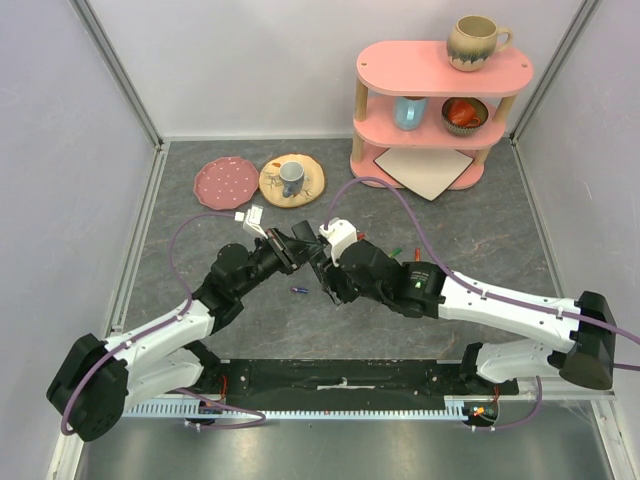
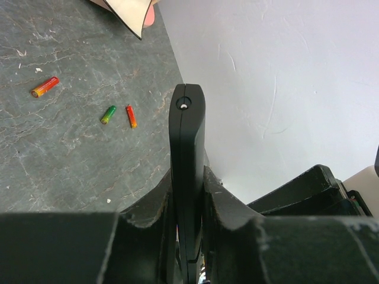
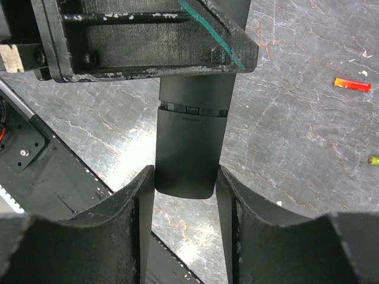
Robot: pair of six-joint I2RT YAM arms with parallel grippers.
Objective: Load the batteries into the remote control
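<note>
My left gripper is shut on the remote control, a slim black bar held edge-on above the table. In the right wrist view the remote sticks out below the left gripper. My right gripper is closing its fingers on both sides of the remote's free end. Batteries lie loose on the table: an orange-red one, a green one and a red-orange one. A blue one lies under the grippers. A red battery shows at the right.
A pink three-tier shelf stands at the back right with a mug, a blue cup and a bowl. A white sheet lies at its foot. A pink plate and a yellow plate with a mug sit behind.
</note>
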